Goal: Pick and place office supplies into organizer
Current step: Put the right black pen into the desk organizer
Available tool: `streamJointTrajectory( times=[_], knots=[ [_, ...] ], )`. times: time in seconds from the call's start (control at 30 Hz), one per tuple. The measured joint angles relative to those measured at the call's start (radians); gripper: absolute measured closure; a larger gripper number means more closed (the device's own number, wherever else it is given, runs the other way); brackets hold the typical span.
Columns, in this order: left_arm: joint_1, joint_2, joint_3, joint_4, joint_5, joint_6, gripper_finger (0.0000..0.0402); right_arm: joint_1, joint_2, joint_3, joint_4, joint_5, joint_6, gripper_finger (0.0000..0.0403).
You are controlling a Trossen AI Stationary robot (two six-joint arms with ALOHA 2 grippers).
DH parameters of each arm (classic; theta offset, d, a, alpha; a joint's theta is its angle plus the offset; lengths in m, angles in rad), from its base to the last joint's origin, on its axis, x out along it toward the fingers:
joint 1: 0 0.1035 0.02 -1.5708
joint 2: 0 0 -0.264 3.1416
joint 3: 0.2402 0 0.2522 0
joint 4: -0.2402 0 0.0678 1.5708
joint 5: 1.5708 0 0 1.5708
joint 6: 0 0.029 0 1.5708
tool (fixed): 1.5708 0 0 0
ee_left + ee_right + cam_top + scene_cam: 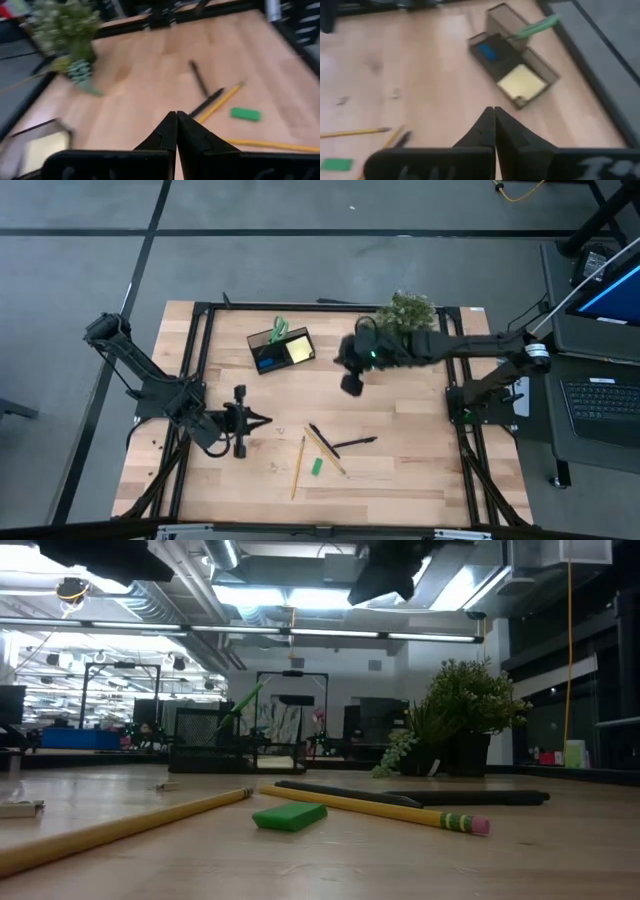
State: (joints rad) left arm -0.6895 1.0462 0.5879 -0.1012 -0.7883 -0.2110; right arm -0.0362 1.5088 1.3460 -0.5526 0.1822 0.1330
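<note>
The black organizer (280,348) stands at the table's far middle. It holds the green-handled scissors (278,330), the yellow sticky-note pad (297,350) and the blue block (267,363). Two yellow pencils (298,465) (326,451), two black pens (322,437) (356,443) and the green block (316,466) lie on the table near its front middle. My left gripper (266,421) is shut and empty, left of the pens. My right gripper (352,386) is shut and empty, raised above the table right of the organizer (512,60).
A potted leafy plant (405,311) stands at the far edge, right of the organizer and beside my right arm. A black frame runs along the table's left, right and far edges. Bare wood lies between the organizer and the pens.
</note>
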Motion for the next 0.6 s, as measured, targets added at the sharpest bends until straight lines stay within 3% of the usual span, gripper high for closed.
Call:
streamJointTrajectory(
  times=[0.13,0.4,0.6],
  knots=[
    [0.02,0.0,-0.057,0.146,0.102,0.052,0.04,0.082,-0.056,-0.145,0.117,0.004,0.057,0.0401],
    [0.067,0.0,-0.062,0.159,0.34,0.06,0.04,0.257,-0.117,-0.31,0.163,0.001,0.046,0.0401],
    [0.088,0.0,-0.062,0.164,0.355,0.06,0.04,0.371,-0.114,-0.311,0.101,-0.002,0.104,0.0399]
  ],
)
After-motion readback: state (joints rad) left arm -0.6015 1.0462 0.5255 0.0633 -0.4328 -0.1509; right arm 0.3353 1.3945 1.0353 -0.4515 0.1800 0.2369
